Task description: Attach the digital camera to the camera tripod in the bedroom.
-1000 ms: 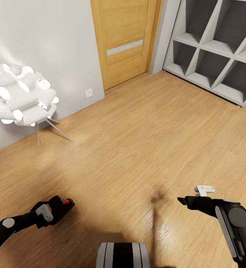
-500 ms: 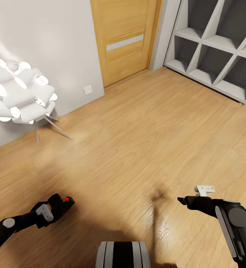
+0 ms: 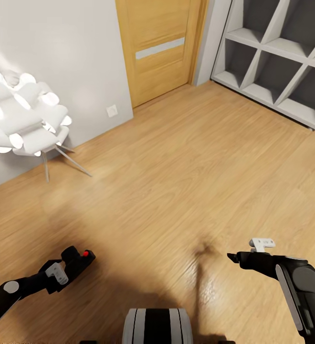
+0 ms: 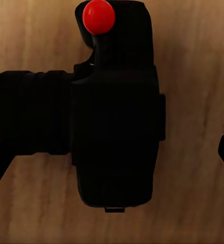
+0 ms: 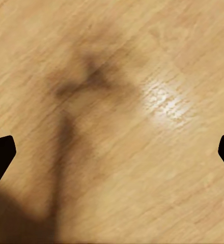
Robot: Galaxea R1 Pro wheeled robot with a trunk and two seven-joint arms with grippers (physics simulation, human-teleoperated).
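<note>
Digital camera (image 3: 76, 260) in your left gripper (image 3: 70, 265), and it's clamped in there nicely: the left wrist view has the black body (image 4: 114, 127) square between the fingers, red button (image 4: 98, 16) showing on top. So the pickup looks done, I'd say. What's left is the big part: finding the camera tripod and seating the camera on its head, and nothing in front of you reads as that tripod yet.

Your right gripper (image 3: 234, 258) hangs out over the plank floor (image 3: 176, 167) with nothing in it, tips spread wide at the two edges of the right wrist view, bare wood and its own shadow between them.

Ahead you've got a wooden door (image 3: 160, 48), a grey cube shelf (image 3: 277, 57) off to the right, and a white tube-cluster lamp (image 3: 24, 119) on thin legs by the wall at left. Don't mistake those legs for your target.

Writing? None to read anywhere, no brand on the camera, nothing on the arm.
</note>
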